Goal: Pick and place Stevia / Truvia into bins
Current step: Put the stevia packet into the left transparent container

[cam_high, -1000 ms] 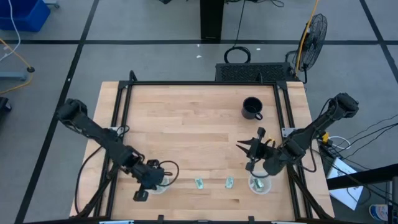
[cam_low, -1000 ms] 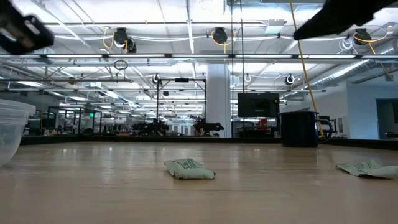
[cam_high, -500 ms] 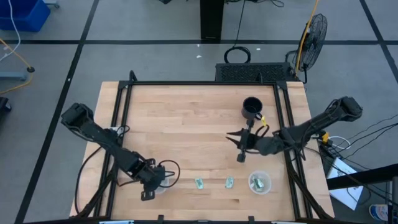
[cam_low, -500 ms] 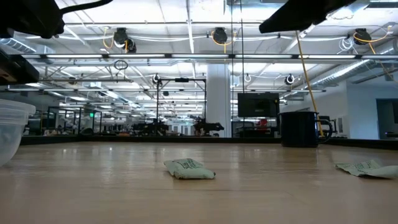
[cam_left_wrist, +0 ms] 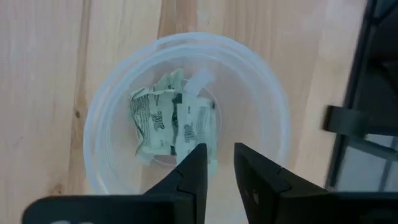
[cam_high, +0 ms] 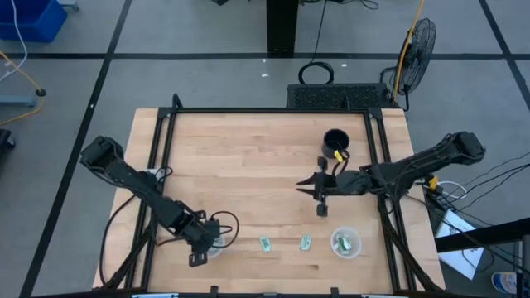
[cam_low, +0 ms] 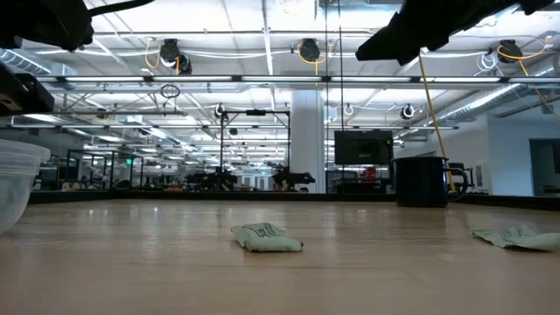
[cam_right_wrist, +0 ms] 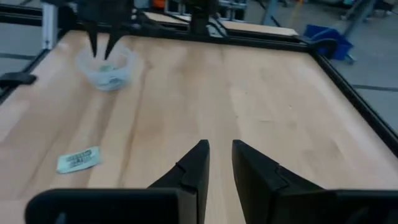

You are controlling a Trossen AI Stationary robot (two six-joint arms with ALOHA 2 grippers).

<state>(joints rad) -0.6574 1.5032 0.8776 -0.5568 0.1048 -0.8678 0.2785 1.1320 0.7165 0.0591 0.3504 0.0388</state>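
Two green-and-white Stevia packets lie flat on the table near its near edge [cam_high: 265, 244] [cam_high: 305, 242]; the low view shows them too [cam_low: 265, 236] [cam_low: 516, 236]. The left clear bin [cam_left_wrist: 186, 118] holds a few crumpled packets [cam_left_wrist: 174, 121]. My left gripper [cam_left_wrist: 217, 149] hangs open just above it [cam_high: 199, 246], holding nothing. The right clear bin [cam_high: 346, 242] also holds packets. My right gripper [cam_high: 317, 194] is open and empty, raised above the table between the mug and the right bin; its wrist view [cam_right_wrist: 217, 146] looks across to one packet [cam_right_wrist: 78, 160] and the left bin [cam_right_wrist: 109, 71].
A black mug [cam_high: 334, 142] stands far right on the table, close behind my right gripper, and shows in the low view [cam_low: 423, 181]. A black frame rail [cam_high: 166, 149] runs around the wooden top. Bare wood spans the table's middle and far left.
My right gripper has left its place over the right bin. It has swung toward the far edge and the table's middle, ending level and pointing toward the table's left. My left gripper has stayed over the left bin. The packets on the table have not moved.
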